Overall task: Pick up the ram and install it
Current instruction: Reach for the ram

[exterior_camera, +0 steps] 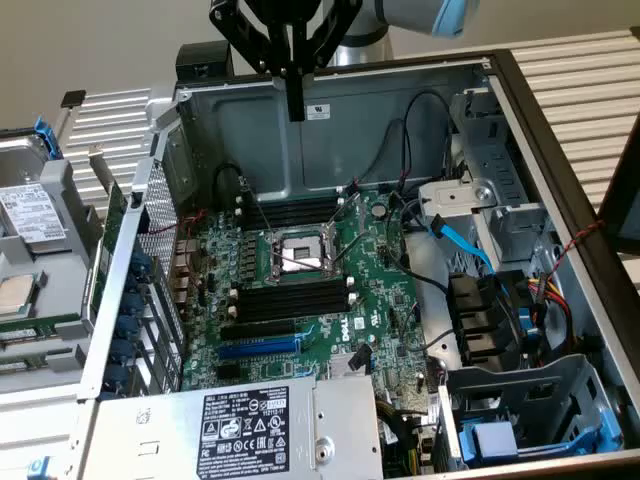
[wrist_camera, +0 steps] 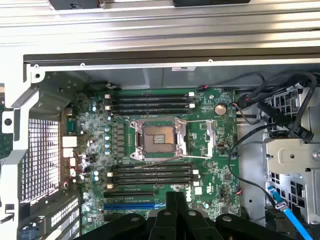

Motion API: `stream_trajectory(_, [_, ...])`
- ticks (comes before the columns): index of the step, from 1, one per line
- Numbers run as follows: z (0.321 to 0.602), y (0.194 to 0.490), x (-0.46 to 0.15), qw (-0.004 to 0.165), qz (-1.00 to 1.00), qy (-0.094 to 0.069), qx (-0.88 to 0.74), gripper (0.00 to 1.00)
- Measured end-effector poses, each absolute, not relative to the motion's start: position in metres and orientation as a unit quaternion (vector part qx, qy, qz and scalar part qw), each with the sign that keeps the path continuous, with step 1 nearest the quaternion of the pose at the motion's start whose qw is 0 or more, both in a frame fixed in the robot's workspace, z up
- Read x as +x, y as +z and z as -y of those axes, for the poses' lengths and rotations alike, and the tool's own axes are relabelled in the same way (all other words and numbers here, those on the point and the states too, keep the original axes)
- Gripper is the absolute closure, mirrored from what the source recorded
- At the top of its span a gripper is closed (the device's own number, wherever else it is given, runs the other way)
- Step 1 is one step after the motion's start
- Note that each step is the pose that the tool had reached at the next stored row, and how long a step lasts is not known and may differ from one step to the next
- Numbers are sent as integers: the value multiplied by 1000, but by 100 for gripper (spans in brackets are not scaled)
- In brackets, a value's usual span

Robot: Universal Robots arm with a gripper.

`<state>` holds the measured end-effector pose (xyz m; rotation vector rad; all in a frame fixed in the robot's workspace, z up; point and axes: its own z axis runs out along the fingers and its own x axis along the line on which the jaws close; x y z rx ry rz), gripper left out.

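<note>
Fingers [exterior_camera: 295,100], black and pressed together, hang above an open grey metal computer case [exterior_camera: 400,130] holding a green motherboard [exterior_camera: 385,290], on a white slatted tabletop [exterior_camera: 570,70]; beige wall [exterior_camera: 100,40] behind.

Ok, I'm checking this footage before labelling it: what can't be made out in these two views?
Wrist view: the black gripper covers the green motherboard's edge past the blue expansion slot.
Exterior view: the printed label on the grey metal power supply is too small to read.
Exterior view: the silver hard drive at the exterior view's left is cut by the picture's edge.
</note>
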<state>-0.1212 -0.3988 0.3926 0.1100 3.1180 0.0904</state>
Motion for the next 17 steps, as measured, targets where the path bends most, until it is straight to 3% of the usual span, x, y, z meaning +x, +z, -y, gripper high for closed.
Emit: stream_trajectory(17, [400, 393, -129, 10, -999, 29, 35, 89])
